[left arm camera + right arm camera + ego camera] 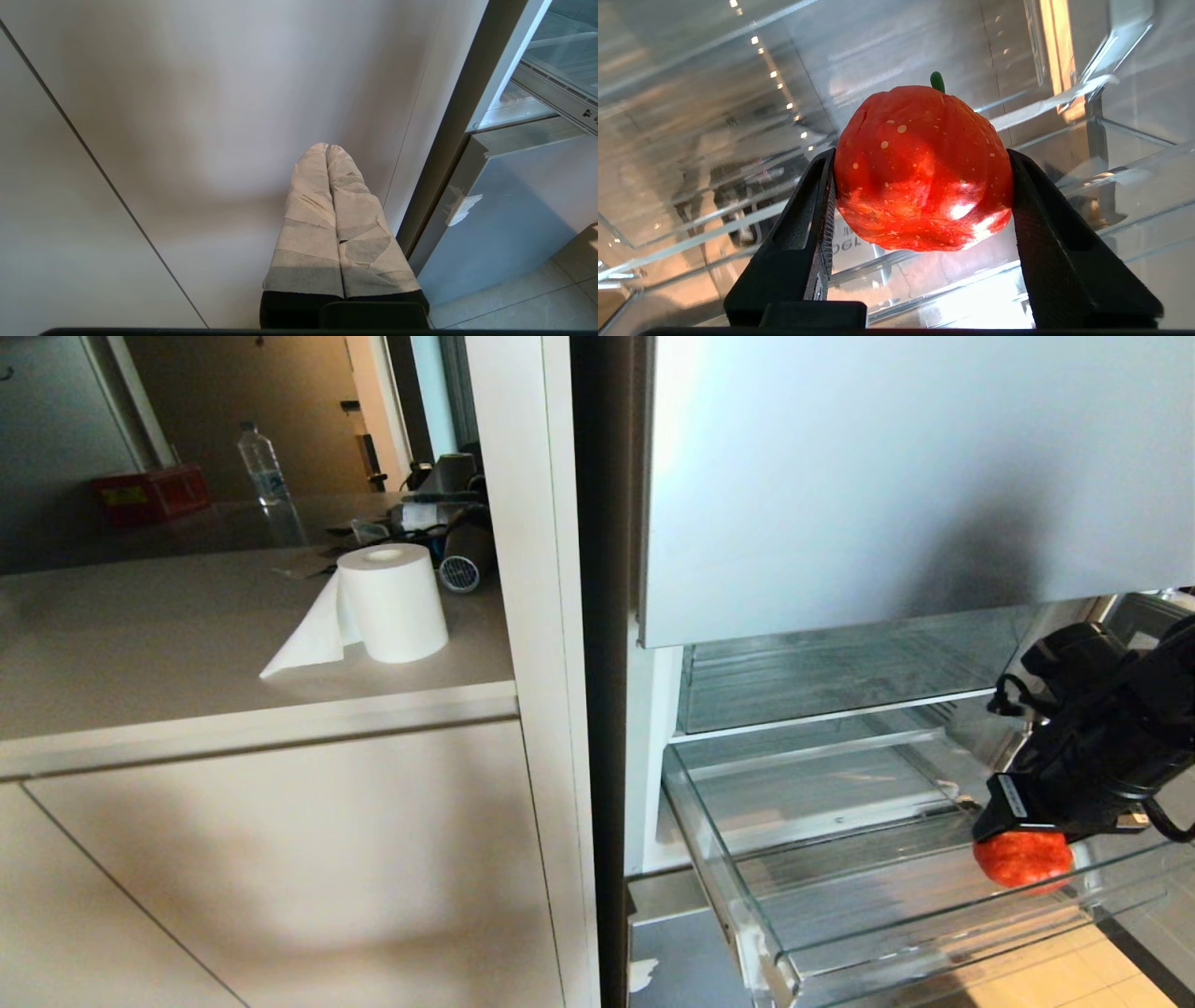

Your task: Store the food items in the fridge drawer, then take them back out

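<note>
Right tool (1022,845) reaching in from the right edge of the head view, pointed down over the pulled-out fridge drawer (747,915). Clamped on one red-orange food item (1023,859), black fingers (817,224) pressed against its two sides, small green stem poking out at the far end. Lumpy, pale-speckled skin, glossy where the light hits. Held inside the drawer near its right end, seemingly just above the ribbed bottom rather than resting on it, though hard to be sure through the clear plastic. Only this one piece to be seen; no telling where the second is.

Drawer itself wide, shallow and transparent, drawn forward out of the fridge, lipped front edge toward the camera. Above it a glass shelf (831,709), and above that a flat white panel (887,476).

Left tool (329,149) parked low, away from the fridge, facing the plain pale cabinet front (280,859). Taped fingers pressed together, nothing between them.

Left of the fridge, a table (140,653) carrying a white paper roll (392,602) with a loose sheet trailing off it. Further back, a clear water bottle (262,465), a red box (152,493) and some dark clutter by the wall.
</note>
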Motion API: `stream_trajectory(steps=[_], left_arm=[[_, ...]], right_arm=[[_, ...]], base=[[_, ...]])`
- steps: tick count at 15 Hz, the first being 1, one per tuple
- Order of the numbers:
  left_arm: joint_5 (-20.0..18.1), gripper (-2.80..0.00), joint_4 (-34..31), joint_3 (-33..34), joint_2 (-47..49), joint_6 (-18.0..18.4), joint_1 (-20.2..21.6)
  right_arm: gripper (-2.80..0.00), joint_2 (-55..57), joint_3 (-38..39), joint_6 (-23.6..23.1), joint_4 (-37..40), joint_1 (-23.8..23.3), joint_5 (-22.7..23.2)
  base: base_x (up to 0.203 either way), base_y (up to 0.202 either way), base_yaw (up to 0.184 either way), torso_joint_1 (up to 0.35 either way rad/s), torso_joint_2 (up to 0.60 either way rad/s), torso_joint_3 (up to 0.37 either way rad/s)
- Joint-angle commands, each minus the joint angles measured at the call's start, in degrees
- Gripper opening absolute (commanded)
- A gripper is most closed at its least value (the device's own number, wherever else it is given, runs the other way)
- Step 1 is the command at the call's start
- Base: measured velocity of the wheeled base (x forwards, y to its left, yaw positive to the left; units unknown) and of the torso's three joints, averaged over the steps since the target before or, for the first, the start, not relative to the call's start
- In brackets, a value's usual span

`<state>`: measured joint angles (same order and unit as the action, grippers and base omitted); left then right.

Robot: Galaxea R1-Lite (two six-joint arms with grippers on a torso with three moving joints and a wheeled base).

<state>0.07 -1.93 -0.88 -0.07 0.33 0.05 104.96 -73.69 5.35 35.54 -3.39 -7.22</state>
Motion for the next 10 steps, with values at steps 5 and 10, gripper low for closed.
stream_trajectory(steps=[5,10], left_arm=[[0.01,-2.80,-0.01,0.00,0.07,0.02,0.04],[0.01,-2.80,-0.01,0.00,0.07,0.02,0.04]], right_arm=[[-2.80,-14.91,27.49,0.24,-34.50,0.12,-0.25],[-2.80,-19.14,40.77,0.47,-69.30,1.23,0.22]], base=[[0.000,0.000,0.000,0.000,0.00,0.000],[0.000,0.000,0.000,0.000,0.00,0.000]])
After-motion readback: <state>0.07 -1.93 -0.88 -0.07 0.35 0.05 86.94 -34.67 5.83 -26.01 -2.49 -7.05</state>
